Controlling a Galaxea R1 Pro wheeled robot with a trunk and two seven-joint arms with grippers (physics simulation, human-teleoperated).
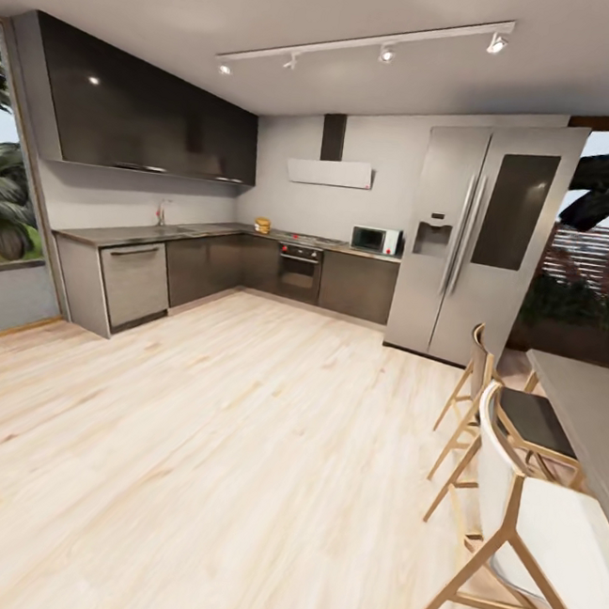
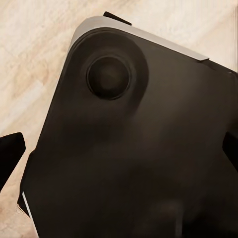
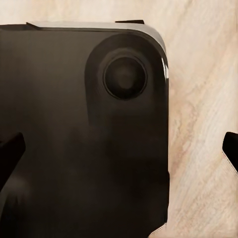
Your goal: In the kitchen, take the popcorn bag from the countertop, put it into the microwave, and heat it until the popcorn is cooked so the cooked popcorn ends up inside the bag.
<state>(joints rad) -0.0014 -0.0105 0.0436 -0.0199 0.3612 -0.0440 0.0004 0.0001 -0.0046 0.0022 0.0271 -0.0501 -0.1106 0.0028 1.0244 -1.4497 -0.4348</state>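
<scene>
While the kitchen is this far off, my job is just to drive across the pale wood-plank floor (image 1: 231,448) toward the back run of cabinets. On the smooth grey countertop (image 1: 199,230) with its dark glossy cabinet fronts I can make out the small pale boxy microwave with a dark glass door (image 1: 375,240), standing just beside the tall steel double-door fridge (image 1: 477,239). Farther along, near the corner, sits a small tan-yellow lump (image 1: 261,225) that I take to be the popcorn bag, though it is too small to be sure; the popcorn itself I cannot pick out.

To do this leg well, I'd steer straight up the open floor, keeping well clear of the wooden-legged chairs with white and dark seats (image 1: 526,519) on my right, and stop square to the countertop between the bag and the microwave so both stay within reach.

Both wrist cameras look down onto the robot's own dark rounded base panel (image 2: 134,148) over the floor. The left gripper (image 2: 121,148) and right gripper (image 3: 121,148) each show dark fingertips at opposite edges: jaws wide, holding and touching nothing.
</scene>
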